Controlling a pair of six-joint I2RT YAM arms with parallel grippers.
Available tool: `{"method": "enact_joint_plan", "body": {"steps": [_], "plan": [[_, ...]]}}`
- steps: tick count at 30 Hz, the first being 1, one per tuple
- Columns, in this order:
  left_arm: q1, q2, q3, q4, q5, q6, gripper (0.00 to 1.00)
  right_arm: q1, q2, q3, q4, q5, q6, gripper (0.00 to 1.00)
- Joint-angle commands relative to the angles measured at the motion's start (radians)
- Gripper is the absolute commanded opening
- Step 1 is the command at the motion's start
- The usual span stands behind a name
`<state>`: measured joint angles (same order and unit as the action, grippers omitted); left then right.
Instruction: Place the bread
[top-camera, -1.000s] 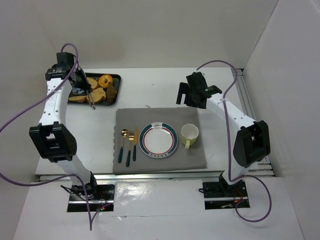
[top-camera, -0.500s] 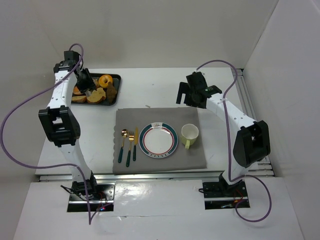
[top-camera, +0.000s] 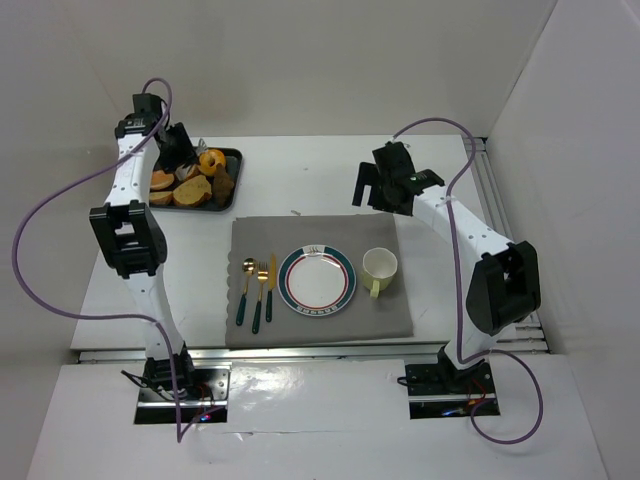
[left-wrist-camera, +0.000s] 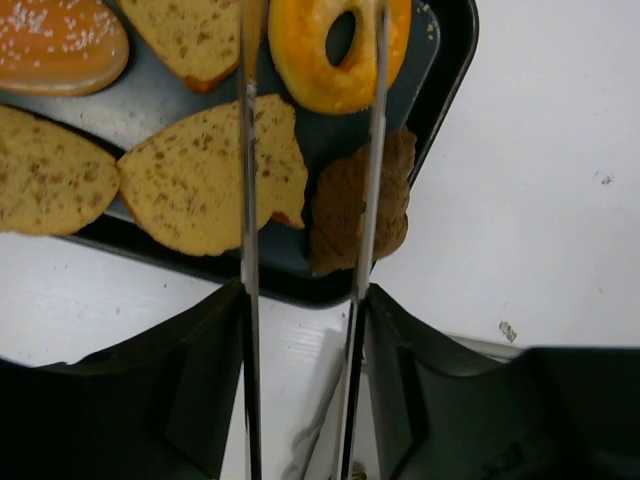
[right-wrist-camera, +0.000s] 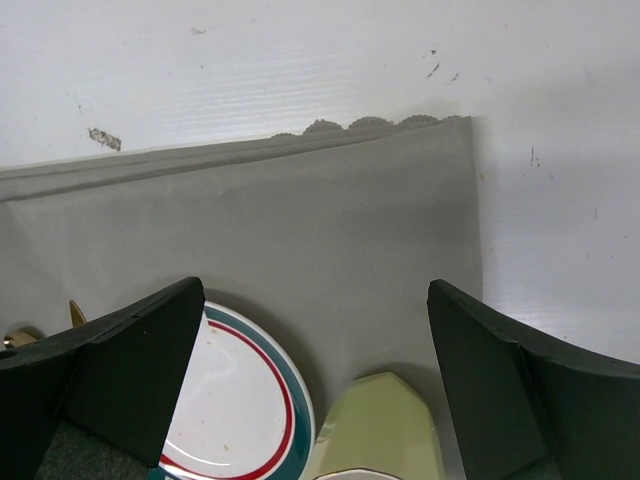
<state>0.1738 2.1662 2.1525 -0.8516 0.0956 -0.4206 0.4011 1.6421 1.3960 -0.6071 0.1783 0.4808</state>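
Observation:
Several bread slices (left-wrist-camera: 195, 180) lie in a black tray (left-wrist-camera: 445, 80) with an orange doughnut (left-wrist-camera: 340, 45), a sesame bun (left-wrist-camera: 60, 45) and a dark brown piece (left-wrist-camera: 345, 210). My left gripper (left-wrist-camera: 305, 300) holds thin metal tongs (left-wrist-camera: 247, 150), whose two blades stand apart over the tray with nothing pinched between them. From above, the left gripper (top-camera: 178, 145) sits at the tray's (top-camera: 236, 170) far edge. The right gripper (right-wrist-camera: 315, 290) hangs open and empty above the grey placemat (right-wrist-camera: 330, 200), near the plate (top-camera: 317, 281).
On the placemat (top-camera: 320, 235) are the teal-and-red-rimmed plate, a pale green cup (top-camera: 379, 267) to its right, and gold-and-green cutlery (top-camera: 258, 290) to its left. White walls close in the table on the left, back and right.
The left arm has swung back and down toward the tray's far edge. The tong blades have spread apart. The right arm has stayed still.

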Motion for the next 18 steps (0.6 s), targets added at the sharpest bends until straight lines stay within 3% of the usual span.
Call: {"method": "enact_joint_plan", "body": {"steps": [1, 18], "plan": [[0.006, 0.053, 0.104, 0.026, 0.036, 0.005, 0.61, -0.002, -0.002, 0.044, 0.001, 0.024, 0.007, 1.0], [0.006, 0.115, 0.116, 0.007, 0.044, 0.016, 0.6, -0.002, 0.027, 0.063, -0.008, 0.024, 0.016, 1.0]]}}
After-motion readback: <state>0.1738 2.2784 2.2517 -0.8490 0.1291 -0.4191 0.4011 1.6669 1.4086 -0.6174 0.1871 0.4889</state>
